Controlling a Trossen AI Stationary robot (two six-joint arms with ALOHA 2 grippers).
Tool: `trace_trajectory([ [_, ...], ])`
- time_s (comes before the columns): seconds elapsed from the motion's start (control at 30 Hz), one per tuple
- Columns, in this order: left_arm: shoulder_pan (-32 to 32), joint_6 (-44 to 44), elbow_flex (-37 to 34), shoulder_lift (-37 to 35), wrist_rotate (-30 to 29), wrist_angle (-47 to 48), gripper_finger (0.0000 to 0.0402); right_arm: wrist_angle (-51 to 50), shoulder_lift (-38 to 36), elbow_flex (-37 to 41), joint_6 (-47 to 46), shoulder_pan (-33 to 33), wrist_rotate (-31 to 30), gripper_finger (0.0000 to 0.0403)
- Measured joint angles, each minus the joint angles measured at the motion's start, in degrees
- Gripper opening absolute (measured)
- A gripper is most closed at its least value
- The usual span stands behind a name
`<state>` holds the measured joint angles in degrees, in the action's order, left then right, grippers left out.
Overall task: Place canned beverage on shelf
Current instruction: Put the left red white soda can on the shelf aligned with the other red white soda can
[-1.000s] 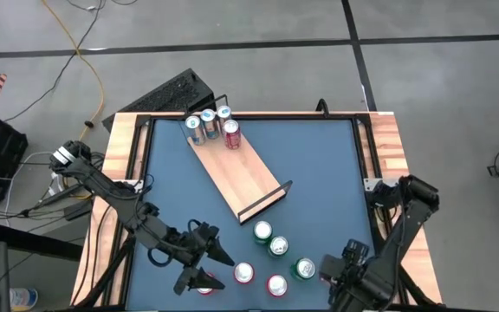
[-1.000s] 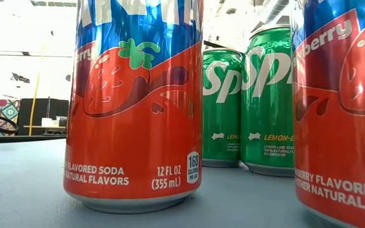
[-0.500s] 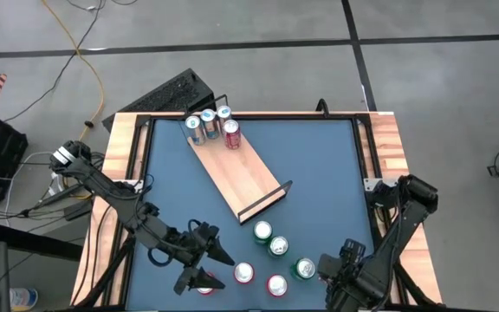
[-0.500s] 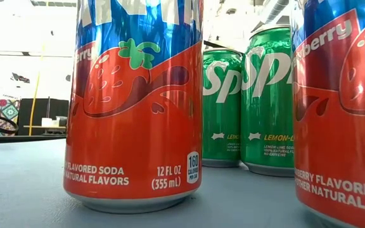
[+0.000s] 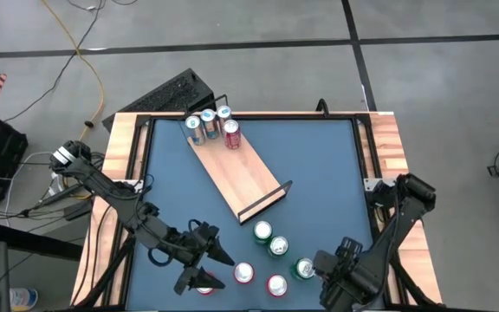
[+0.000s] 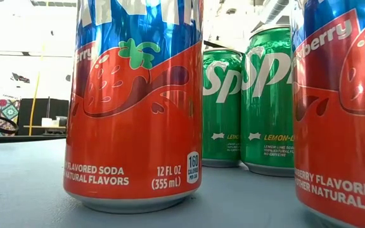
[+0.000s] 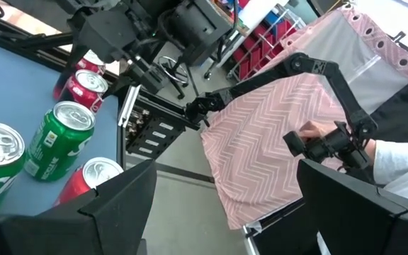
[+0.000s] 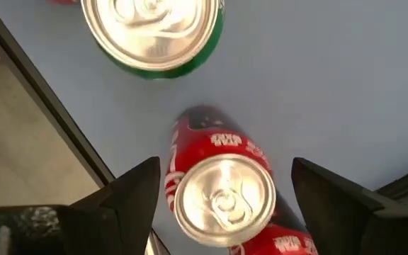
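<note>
The shelf (image 5: 243,178) lies slantwise on the blue table, with several cans (image 5: 208,122) standing at its far end. More green and red cans (image 5: 277,248) stand near the table's near edge. My right gripper (image 5: 334,276) points down there, open. In its wrist view a red can (image 8: 224,202) stands upright on the table below, between the two fingers (image 8: 129,195), with a gap on each side. A green can (image 8: 151,32) stands just beyond it. My left gripper (image 5: 223,271) hangs level and open at the near left, above the table.
Two red cans (image 5: 243,274) and three green ones (image 5: 304,269) crowd the space between the two grippers. The table's dark near rail (image 8: 55,106) runs close by the red can. The blue table top between the shelf and the right rail (image 5: 327,173) holds nothing.
</note>
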<state>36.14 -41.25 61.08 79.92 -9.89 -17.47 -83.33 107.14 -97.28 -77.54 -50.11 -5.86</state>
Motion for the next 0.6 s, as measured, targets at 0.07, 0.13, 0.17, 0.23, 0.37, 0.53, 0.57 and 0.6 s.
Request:
trace_trajectory([
  [0.07,0.0,0.0,0.0,0.0,0.0,0.0,0.0328,-1.6,0.0,-1.4,-0.2,0.5,0.0,0.0302],
  [0.13,0.0,-0.3,0.0,0.0,0.0,0.0,0.0328,-3.8,0.0,-2.8,-0.4,0.5,0.0,0.0302],
  [0.17,0.0,-0.5,0.0,0.0,0.0,0.0,0.0328,-4.7,0.0,-3.4,-0.4,0.5,0.0,0.0302],
  [0.23,0.0,-0.5,0.0,0.0,0.0,0.0,0.0328,-5.2,0.0,-4.1,-0.5,0.4,1.1,0.0302],
  [0.37,0.0,-0.5,0.0,0.0,0.0,0.0,0.0328,-6.7,0.0,-4.6,2.3,0.7,5.8,0.0302],
  [0.53,0.0,-0.1,0.0,0.0,0.0,0.0,0.0328,-6.6,0.0,-4.3,5.9,1.4,6.3,0.0302],
  [0.57,0.0,-0.1,0.0,0.0,0.0,0.0,0.0328,-6.7,0.0,-4.3,6.7,1.7,6.4,0.0302],
  [0.6,0.0,-0.1,0.0,0.0,0.0,0.0,0.0328,-6.7,0.0,-4.3,7.0,1.9,6.6,0.0302],
])
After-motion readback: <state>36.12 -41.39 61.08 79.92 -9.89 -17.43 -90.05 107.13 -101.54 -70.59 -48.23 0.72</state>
